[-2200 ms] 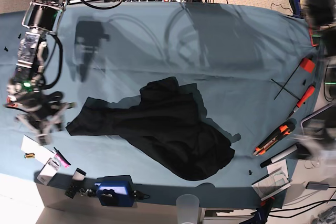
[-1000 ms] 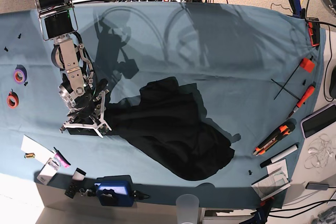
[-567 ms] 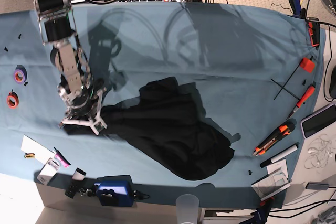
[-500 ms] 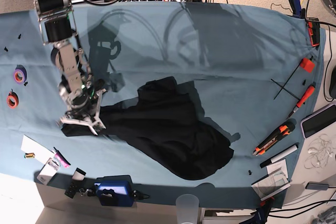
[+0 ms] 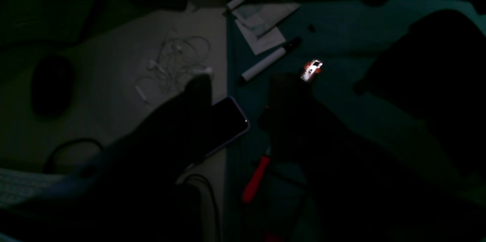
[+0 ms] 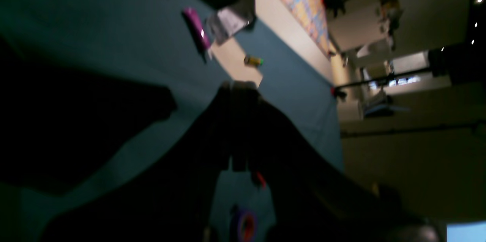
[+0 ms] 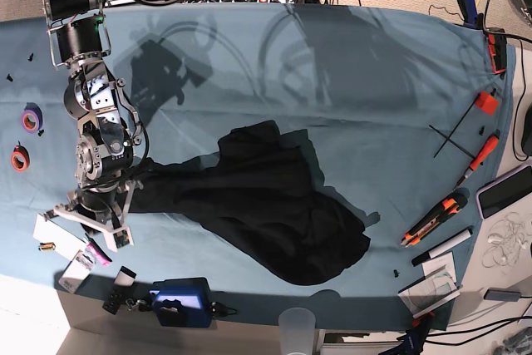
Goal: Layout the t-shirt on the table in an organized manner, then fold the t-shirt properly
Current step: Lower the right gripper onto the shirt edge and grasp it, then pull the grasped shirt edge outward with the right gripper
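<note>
1 black t-shirt (image 7: 266, 205), crumpled mid-table (image 7: 374, 64) | 2 tape rolls (image 7: 32, 119) far left | right gripper (image 7: 125, 184) closed, empty, near shirt's left end | left gripper (image 5: 235, 94) jaws parted, holding nothing

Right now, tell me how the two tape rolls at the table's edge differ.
The purple tape roll lies farther from the camera side; the orange-red tape roll lies nearer it, just off the purple one. The purple roll looks slightly larger, with a pale inner ring; the orange-red roll's centre shows the cloth. Both lie flat on the teal-blue table cloth, apart from the black t-shirt and the right gripper.
</note>
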`<state>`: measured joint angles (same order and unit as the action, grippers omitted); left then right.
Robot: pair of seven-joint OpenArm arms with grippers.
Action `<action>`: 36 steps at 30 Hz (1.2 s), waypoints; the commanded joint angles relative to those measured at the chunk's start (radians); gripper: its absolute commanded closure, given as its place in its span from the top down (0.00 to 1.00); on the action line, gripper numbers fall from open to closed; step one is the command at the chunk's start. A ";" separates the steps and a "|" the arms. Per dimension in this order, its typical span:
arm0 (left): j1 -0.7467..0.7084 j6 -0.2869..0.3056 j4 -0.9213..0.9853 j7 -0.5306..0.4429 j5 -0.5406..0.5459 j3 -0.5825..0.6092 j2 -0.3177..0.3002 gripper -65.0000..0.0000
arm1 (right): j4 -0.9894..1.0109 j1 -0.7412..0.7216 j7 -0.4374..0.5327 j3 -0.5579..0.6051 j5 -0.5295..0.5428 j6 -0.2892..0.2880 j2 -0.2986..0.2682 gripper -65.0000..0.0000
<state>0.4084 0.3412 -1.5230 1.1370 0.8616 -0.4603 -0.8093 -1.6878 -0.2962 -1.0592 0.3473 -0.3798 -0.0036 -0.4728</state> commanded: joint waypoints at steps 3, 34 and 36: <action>0.023 0.000 -0.013 -0.023 0.014 -0.009 -0.027 0.39 | -0.014 -0.020 -0.013 -0.009 -0.018 0.008 -0.012 0.00; 0.018 -0.007 -0.013 -0.023 0.015 -0.009 -0.024 0.39 | 0.299 -0.009 0.214 -0.848 0.882 -0.437 -0.002 0.00; 0.018 -0.007 -0.013 -0.023 0.015 -0.009 -0.024 0.39 | 0.371 -0.009 0.196 -0.870 0.862 -0.473 -0.002 0.00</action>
<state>0.4049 0.3370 -1.5230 1.1362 0.8619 -0.4603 -0.8085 -1.2980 -0.2832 -0.8883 -0.5182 0.4698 -0.4725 -0.4538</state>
